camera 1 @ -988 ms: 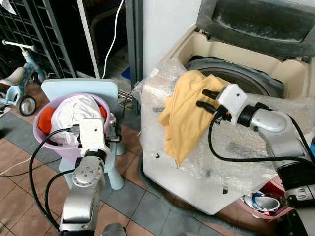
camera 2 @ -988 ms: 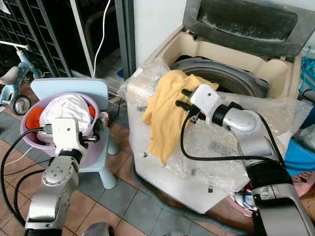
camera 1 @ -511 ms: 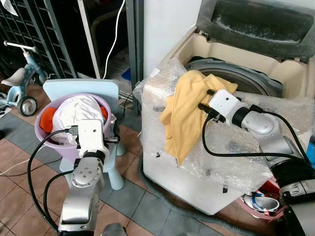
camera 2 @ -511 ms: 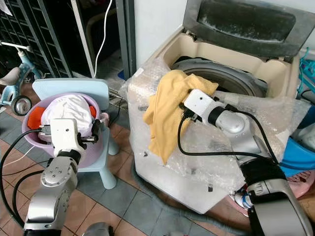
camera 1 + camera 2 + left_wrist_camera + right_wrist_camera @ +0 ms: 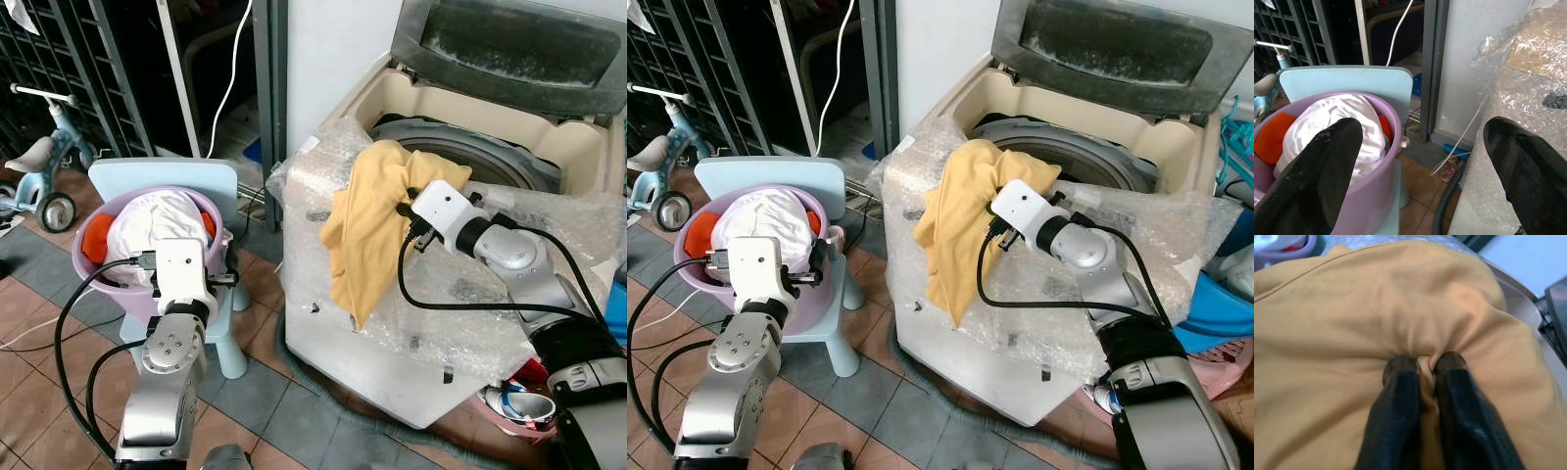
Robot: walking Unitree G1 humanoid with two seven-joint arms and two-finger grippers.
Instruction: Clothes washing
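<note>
Right end effector (image 5: 1422, 367) pinched tight on a fold of the yellow garment (image 5: 367, 230), which drapes over the washer's (image 5: 490, 166) bubble-wrapped front rim, probably for lifting into the drum. Left end effector (image 5: 1420, 161) spread wide, empty, near the purple laundry basket (image 5: 93, 284).

We see a brown and grey tiled floor (image 5: 39, 392), a white wall (image 5: 333, 59), black metal grating (image 5: 59, 59), and a kid's tricycle (image 5: 44, 166) off left.
</note>
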